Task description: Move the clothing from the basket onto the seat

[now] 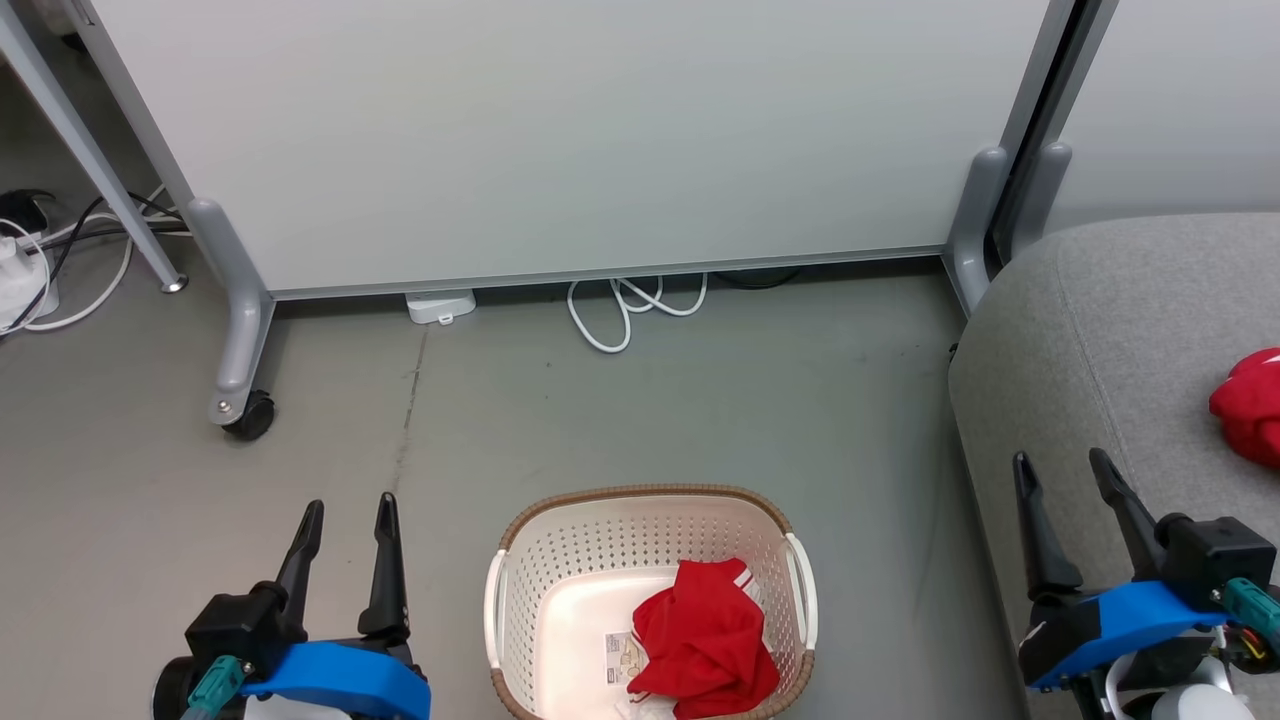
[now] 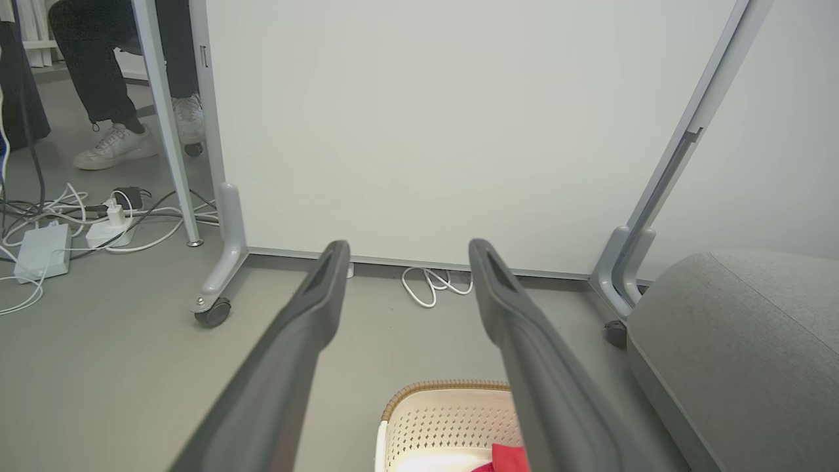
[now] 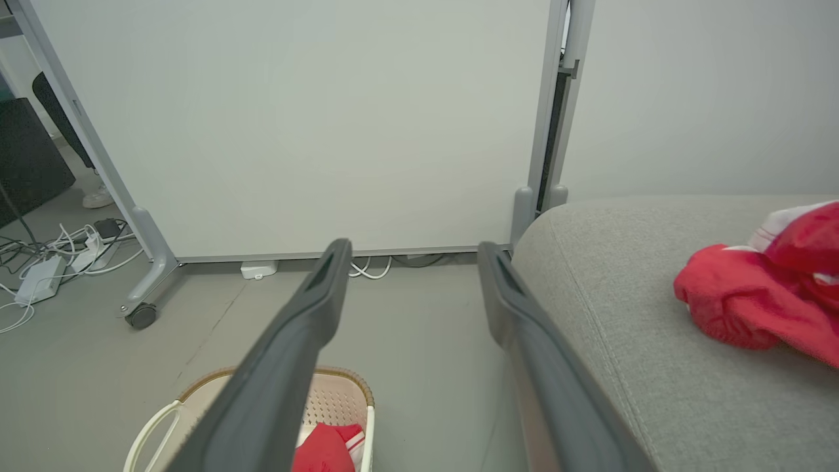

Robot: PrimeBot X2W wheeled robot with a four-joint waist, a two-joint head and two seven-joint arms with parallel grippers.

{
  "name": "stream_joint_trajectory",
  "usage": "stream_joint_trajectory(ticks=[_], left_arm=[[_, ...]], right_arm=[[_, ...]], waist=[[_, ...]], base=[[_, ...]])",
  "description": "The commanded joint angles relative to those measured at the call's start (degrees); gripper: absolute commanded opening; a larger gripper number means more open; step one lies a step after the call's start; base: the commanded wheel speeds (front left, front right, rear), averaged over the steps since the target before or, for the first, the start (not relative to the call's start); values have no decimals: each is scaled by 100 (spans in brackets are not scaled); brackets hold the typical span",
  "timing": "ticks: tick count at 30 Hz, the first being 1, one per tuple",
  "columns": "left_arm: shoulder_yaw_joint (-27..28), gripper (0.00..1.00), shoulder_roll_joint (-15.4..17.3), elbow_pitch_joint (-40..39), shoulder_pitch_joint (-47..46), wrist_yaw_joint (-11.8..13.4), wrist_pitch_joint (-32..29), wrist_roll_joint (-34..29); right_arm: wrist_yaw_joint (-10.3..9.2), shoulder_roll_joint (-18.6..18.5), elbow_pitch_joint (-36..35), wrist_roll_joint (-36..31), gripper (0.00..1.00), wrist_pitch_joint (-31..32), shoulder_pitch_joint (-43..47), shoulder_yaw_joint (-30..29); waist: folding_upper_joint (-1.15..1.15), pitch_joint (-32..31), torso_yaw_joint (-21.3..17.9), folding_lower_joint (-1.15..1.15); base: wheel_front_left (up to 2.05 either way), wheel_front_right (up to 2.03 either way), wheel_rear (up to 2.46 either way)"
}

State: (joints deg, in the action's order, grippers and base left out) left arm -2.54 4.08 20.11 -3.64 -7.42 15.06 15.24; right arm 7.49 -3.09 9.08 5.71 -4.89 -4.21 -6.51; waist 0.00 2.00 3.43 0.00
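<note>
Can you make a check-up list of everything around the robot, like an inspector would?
Surface: grey floor, with the basket standing on it.
Job's things: cream basket holds one red garment; second red garment lies on the grey seat.
Clutter: small white box at the partition's foot.
Pincers: left pincer and right pincer both open, holding nothing.
Cables: white cable looped under the partition; tangled cables and an adapter at the far left.
Surroundings: pale wheeled partition behind; a person's shoes beyond it.
</note>
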Motion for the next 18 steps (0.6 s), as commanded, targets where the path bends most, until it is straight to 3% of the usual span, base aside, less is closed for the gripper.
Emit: stream_joint_trajectory(ticks=[1,18], left_arm=[[-17,100,8,14,-1,-9,17,22],[-92,100,50,60,-87,-9,17,63]], right_arm=[[1,22,35,8,100,-34,19,-39],[1,27,203,-18,100,-69,-128,58]], waist=[[0,8,-4,0],[0,45,-86,0]], base=[[0,0,0],[0,0,0]])
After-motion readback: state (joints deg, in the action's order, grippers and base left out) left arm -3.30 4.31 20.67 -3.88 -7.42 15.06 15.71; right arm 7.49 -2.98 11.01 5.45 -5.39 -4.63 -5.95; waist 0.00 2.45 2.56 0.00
